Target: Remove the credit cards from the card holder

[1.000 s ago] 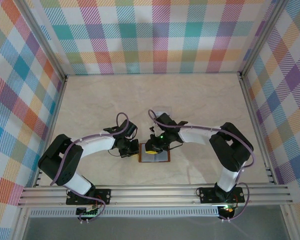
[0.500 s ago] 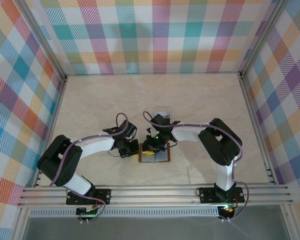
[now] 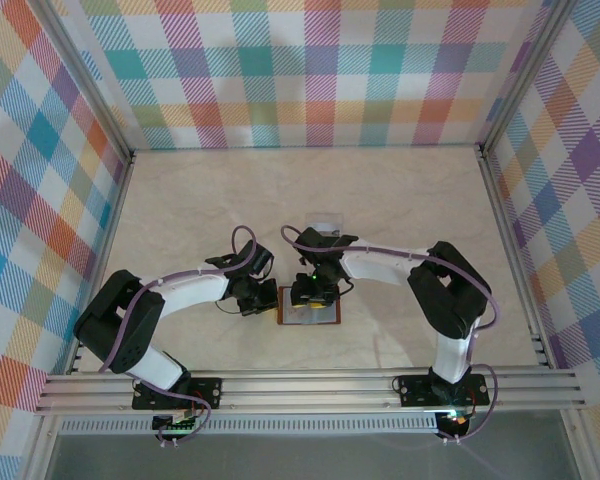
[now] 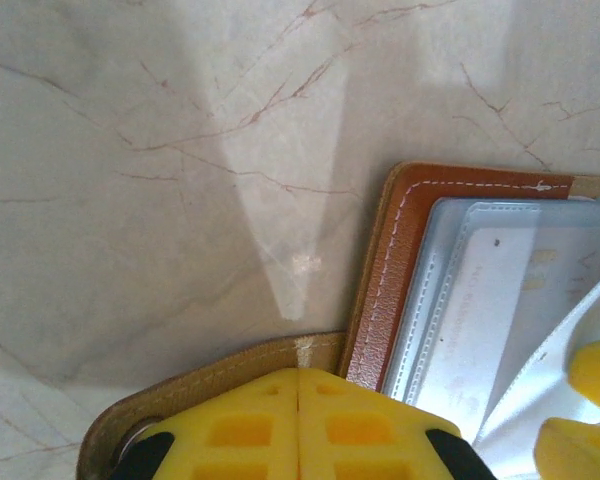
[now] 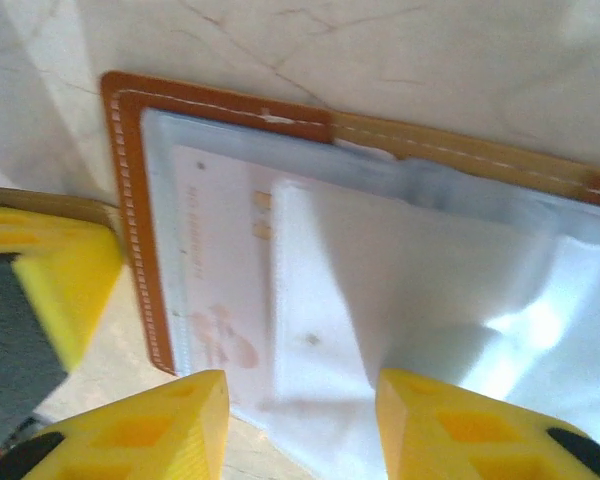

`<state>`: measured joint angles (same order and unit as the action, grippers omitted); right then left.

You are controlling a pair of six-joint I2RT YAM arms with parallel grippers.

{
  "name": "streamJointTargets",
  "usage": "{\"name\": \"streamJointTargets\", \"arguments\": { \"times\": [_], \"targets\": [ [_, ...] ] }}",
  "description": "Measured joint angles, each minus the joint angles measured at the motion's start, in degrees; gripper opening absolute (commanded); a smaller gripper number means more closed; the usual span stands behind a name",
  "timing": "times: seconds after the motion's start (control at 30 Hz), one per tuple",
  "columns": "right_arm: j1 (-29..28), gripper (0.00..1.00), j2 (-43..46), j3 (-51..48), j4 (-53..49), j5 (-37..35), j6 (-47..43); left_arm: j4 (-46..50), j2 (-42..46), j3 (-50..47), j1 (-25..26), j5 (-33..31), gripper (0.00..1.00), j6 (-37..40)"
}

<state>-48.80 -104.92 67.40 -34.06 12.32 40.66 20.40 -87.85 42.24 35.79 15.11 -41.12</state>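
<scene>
Open card holder (image 3: 310, 312) sits centre-near on table (image 3: 180, 220). L gripper (image 4: 298, 420) is pinched shut on its tan flap (image 4: 230, 365). R gripper (image 5: 300, 420) is approx half open astride credit cards (image 5: 230, 270), gripping nothing. Risk: it nips clear sleeve (image 5: 460, 260) w/ card, dragging holder.

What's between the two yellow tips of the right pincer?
Right wrist view: the pale inner sleeve of the open card holder, a credit card inside, lies between the spread tips of the right pincer.

Open table (image 3: 410, 200) far and right. Near centre, the left gripper (image 3: 267, 298) and right gripper (image 3: 308, 296) crowd the card holder (image 3: 318, 317).
</scene>
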Motion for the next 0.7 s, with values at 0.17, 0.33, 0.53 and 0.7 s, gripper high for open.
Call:
{"name": "streamJointTargets", "arguments": {
  "times": [0.17,0.33,0.53,0.7],
  "targets": [
    [-0.04,0.49,1.55,0.35,-5.07,-4.76,-1.05,0.0,0.0,0.0,0.0,0.0,0.08,0.0],
    [-0.04,0.48,2.01,0.35,-7.21,-6.67,-1.38,0.0,0.0,0.0,0.0,0.0,0.08,0.0],
    [-0.04,0.3,2.75,0.33,-6.16,-5.2,-1.75,0.0,0.0,0.0,0.0,0.02,0.07,0.0],
    [-0.17,0.14,3.41,0.35,-0.72,-0.02,-0.17,-0.02,0.0,0.0,0.0,0.02,0.07,-0.04]
  ]
}}
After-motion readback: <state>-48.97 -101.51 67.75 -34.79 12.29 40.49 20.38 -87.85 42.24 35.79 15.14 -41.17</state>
